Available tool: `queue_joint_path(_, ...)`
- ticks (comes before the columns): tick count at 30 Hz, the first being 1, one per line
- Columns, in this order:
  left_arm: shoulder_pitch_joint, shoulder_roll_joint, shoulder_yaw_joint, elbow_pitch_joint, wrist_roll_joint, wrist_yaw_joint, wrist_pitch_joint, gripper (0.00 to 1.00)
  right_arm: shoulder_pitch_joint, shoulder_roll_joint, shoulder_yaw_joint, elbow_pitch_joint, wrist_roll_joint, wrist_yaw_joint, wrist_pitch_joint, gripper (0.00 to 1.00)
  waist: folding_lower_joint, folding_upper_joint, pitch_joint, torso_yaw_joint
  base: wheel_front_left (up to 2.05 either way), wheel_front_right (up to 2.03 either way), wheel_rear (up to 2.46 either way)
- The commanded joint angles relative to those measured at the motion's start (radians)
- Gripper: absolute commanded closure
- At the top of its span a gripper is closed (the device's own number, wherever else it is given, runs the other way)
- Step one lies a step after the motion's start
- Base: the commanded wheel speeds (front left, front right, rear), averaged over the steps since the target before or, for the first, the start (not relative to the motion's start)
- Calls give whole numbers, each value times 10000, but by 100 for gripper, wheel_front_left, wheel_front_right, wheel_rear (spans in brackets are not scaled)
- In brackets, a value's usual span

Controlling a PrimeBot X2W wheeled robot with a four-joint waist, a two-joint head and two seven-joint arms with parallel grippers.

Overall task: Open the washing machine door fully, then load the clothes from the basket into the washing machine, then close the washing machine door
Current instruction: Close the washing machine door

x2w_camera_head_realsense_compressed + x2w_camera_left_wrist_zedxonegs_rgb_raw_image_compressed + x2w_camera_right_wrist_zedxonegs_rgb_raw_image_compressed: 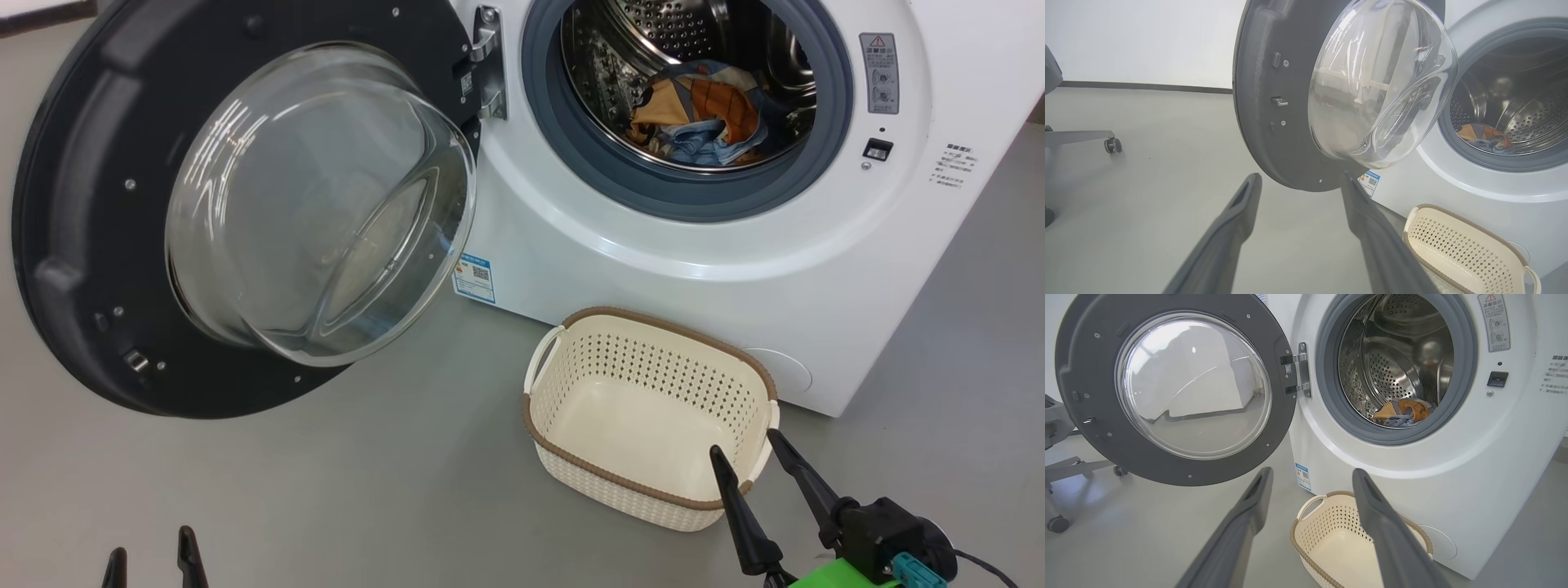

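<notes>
The washing machine (702, 261) stands ahead with its door (90, 204) swung wide open to the left, glass bowl facing me. The clothes (702, 114), light blue and orange, lie inside the steel drum. On the floor before the machine sits the cream basket (571, 359), with nothing in it. My right gripper (744, 443) is open, its fingertips above the basket's near right corner, nothing between them. At the bottom left my left gripper (151, 547) is open and holds nothing, well short of the door. The left wrist view shows the door (1257, 122) at a slant beyond my fingers (1241, 204).
Grey floor (326, 490) spreads around the basket and under the door. A wheeled chair base (1094, 141) stands at the far left, also visible in the right wrist view (1069, 469). The door latch socket (878, 149) sits right of the drum opening.
</notes>
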Motion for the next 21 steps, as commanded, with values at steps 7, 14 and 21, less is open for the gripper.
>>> queue_joint_path(7, -306, 97, 323, -345, -70, 82, -65, 0, -458, -33, 296, -123, -103, 16, -48, 0, 0, 0, 44, 16, 0, 0, 0)
queue_joint_path(14, -317, 97, 285, -298, -24, 38, -65, 0, -322, -33, 193, -150, -64, 16, -48, 0, 0, 0, -10, -26, 0, 0, 0)
queue_joint_path(21, -319, 97, 240, -264, 6, 1, -65, 0, -256, -33, 125, -174, -38, 16, -48, 0, 0, 0, -76, -56, 0, 0, 0)
